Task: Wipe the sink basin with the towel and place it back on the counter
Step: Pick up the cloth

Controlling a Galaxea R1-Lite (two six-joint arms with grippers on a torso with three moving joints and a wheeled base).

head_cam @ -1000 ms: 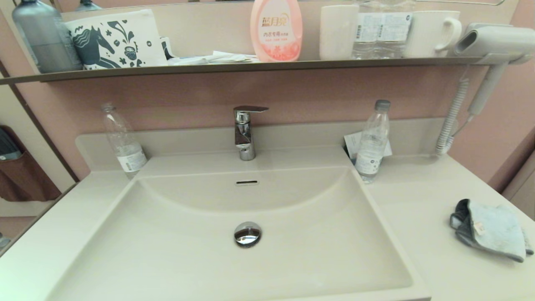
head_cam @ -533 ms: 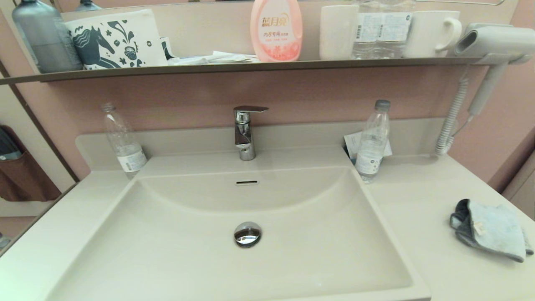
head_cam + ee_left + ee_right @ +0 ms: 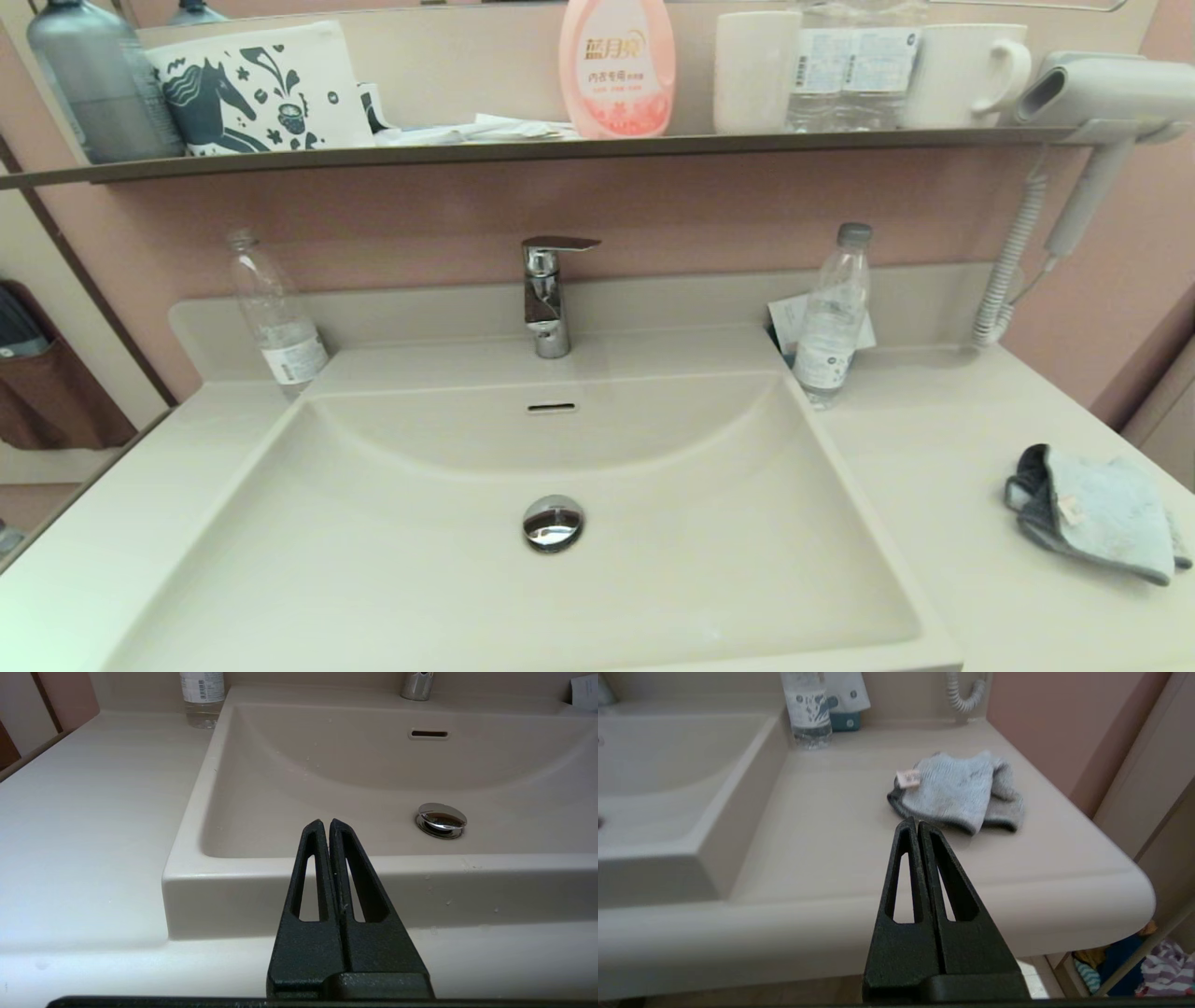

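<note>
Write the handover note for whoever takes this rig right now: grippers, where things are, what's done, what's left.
Left gripper: shut, empty, in front of the sink basin, short of its front rim.
Right gripper: shut, empty, in front of the counter, pointing at the towel.
Towel: lies crumpled on the counter right of the basin, untouched.
Done: nothing.
Left: open the right gripper, grasp the towel, wipe the basin, return the towel to the counter.

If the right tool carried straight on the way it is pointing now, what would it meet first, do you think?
Most likely the towel. The right tool, shut, sits off the front edge of the counter and aims across it at the towel's near edge; depth is unclear, so it might graze the counter first.
</note>
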